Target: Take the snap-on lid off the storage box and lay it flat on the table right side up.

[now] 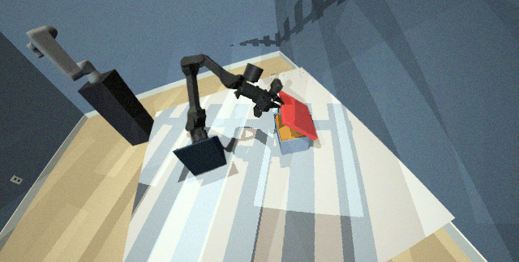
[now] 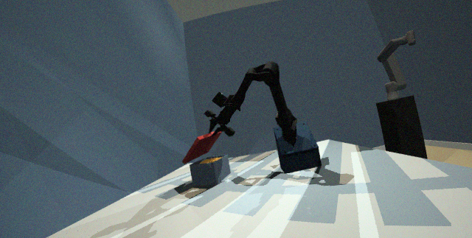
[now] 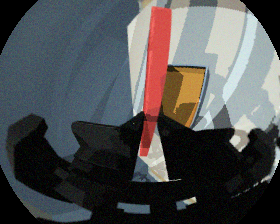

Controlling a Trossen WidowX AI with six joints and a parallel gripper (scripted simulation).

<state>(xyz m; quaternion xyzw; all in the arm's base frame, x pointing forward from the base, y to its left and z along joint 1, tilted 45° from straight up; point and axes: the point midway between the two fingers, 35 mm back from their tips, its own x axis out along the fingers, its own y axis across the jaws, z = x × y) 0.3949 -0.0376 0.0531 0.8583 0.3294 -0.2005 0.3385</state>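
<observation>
The striped table (image 1: 316,197) carries the arm's dark base block (image 1: 201,156) and, at about 3 o'clock from it in the top view, the blue storage box (image 1: 293,144) with its orange interior exposed. The red lid (image 1: 298,117) hangs tilted above the box, its far edge lower. The gripper (image 1: 280,102) pinches the lid's raised edge.
</observation>
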